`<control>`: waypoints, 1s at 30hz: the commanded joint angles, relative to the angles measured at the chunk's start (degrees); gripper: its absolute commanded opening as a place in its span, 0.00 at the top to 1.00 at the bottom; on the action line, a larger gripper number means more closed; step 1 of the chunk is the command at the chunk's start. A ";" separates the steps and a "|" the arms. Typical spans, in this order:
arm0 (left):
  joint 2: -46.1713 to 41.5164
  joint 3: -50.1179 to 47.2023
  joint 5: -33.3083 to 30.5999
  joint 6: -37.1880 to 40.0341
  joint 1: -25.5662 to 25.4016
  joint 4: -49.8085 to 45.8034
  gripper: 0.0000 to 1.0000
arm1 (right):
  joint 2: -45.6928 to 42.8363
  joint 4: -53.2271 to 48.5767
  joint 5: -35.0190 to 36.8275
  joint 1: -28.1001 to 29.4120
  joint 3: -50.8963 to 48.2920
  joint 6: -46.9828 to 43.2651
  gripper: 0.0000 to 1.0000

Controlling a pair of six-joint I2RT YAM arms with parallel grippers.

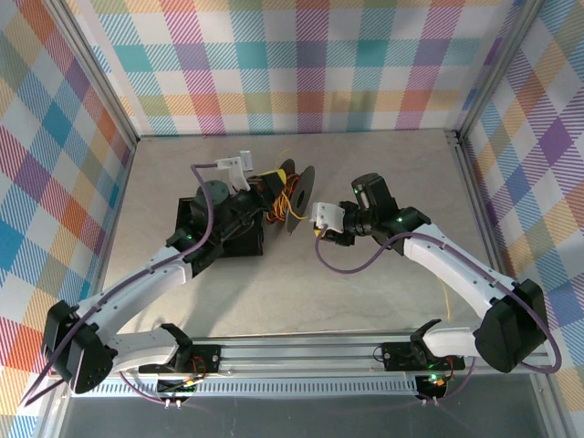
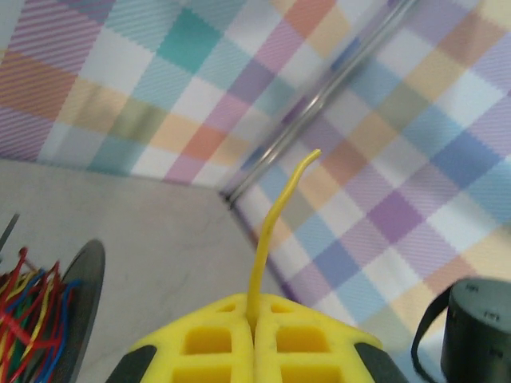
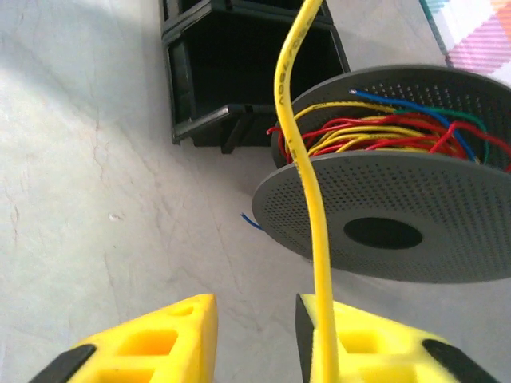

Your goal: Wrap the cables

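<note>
The cables are thin red, yellow, blue and green wires wound loosely on a grey perforated spool (image 3: pixel 383 187) that stands on the table. One yellow cable (image 3: pixel 307 159) rises from that spool side and lies along the right finger of my right gripper (image 3: pixel 255 323), whose jaws are apart and not clamping it. My left gripper (image 2: pixel 255 327) is shut on a yellow cable (image 2: pixel 267 239), and the free end sticks up past its fingertips. In the top view both grippers, left (image 1: pixel 263 190) and right (image 1: pixel 313 226), flank the spool (image 1: pixel 294 196).
Black open bins (image 3: pixel 239 72) stand just left of the spool; in the top view they (image 1: pixel 224 228) lie under the left arm. A short blue wire end (image 3: pixel 250 221) lies on the table by the spool. Plaid walls and a metal frame post (image 2: pixel 335 80) enclose the table.
</note>
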 commanded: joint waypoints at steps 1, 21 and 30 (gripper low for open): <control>2.50 1.07 -5.56 -2.45 -1.30 19.05 1.00 | -1.35 3.49 -6.67 -0.05 -0.97 5.02 0.56; 5.72 -0.31 -7.52 -3.08 -5.14 18.53 1.00 | -3.18 14.39 -5.43 2.24 0.01 14.07 0.72; 2.80 -5.33 -16.00 -6.38 -5.46 19.01 1.00 | -1.97 11.68 8.07 1.62 2.37 26.44 1.00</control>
